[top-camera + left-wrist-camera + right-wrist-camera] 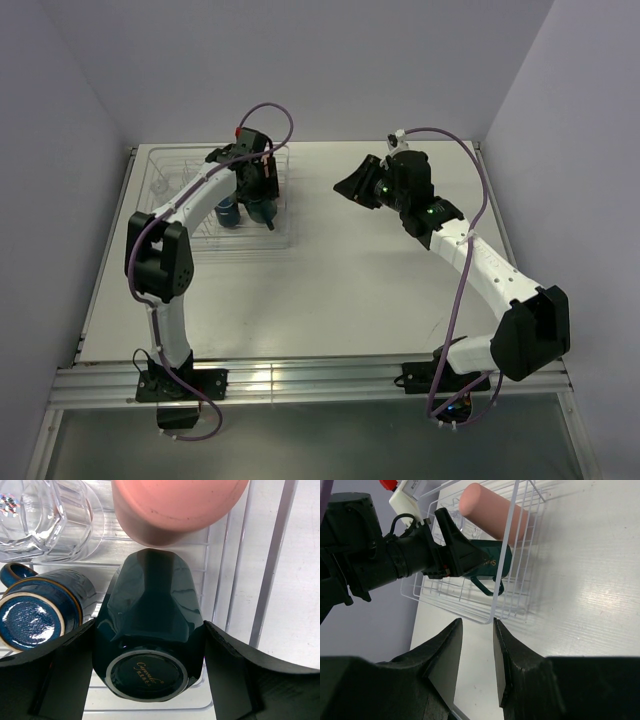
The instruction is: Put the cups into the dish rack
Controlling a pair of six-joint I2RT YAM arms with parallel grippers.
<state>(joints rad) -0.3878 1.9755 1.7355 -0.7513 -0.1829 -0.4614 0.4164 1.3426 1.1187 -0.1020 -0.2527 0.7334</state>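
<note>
My left gripper (262,198) reaches into the clear wire dish rack (205,246) and is shut on the teal mug (150,590), one finger on each side. The mug's base faces the left wrist camera. In the right wrist view the teal mug (496,562) lies sideways in the rack (503,580) with its handle down. Beside it are the navy mug (40,615), the salmon-pink tumbler (175,505) and a clear glass tumbler (45,520). My right gripper (348,187) is open and empty above the table, right of the rack.
The rack stands at the table's back left, close to the left and back walls. The white table (380,290) stretches to its right. The rack's near corner (495,621) sits well below my right fingertips (456,630), to their left.
</note>
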